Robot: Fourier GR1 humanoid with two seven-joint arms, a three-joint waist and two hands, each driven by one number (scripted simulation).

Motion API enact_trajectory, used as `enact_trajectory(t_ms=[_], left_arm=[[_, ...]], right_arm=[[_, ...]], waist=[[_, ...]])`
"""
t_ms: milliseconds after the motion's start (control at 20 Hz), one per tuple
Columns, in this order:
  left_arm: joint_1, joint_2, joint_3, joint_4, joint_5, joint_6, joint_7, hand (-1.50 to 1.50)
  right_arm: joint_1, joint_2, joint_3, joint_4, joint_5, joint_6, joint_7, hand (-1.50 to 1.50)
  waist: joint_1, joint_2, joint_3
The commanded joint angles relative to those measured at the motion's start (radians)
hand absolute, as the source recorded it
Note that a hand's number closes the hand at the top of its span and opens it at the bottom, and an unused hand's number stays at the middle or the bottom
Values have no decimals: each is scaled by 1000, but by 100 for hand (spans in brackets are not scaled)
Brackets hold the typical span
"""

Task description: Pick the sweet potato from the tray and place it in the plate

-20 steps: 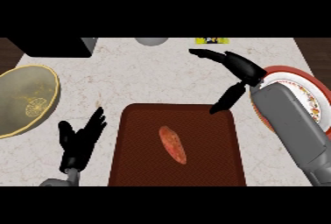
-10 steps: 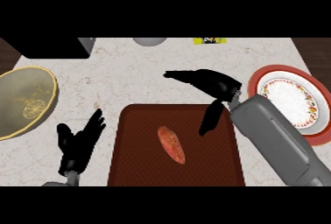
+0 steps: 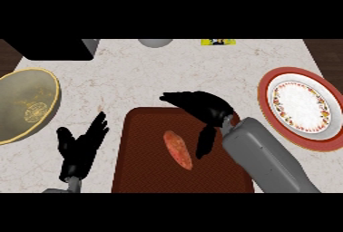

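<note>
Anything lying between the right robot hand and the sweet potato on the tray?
Nothing. In the head view, only bare tray surface separates the open right robot hand from the sweet potato; its thumb hangs just right of it.

A gold bowl (image 3: 26, 106) sits on the marble counter (image 3: 134, 72).
</note>
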Motion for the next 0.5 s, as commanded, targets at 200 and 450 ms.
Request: enact_trajectory(t_ms=[200, 450], left_arm=[[-16, -39, 20, 43, -32, -18, -21, 0], [17, -48, 21, -1, -67, -13, -9, 0]], right_arm=[[131, 96, 32, -51, 113, 29, 43, -150], [91, 155, -6, 13, 192, 40, 31, -150]], waist=[[-1, 1, 0], [3, 1, 0]])
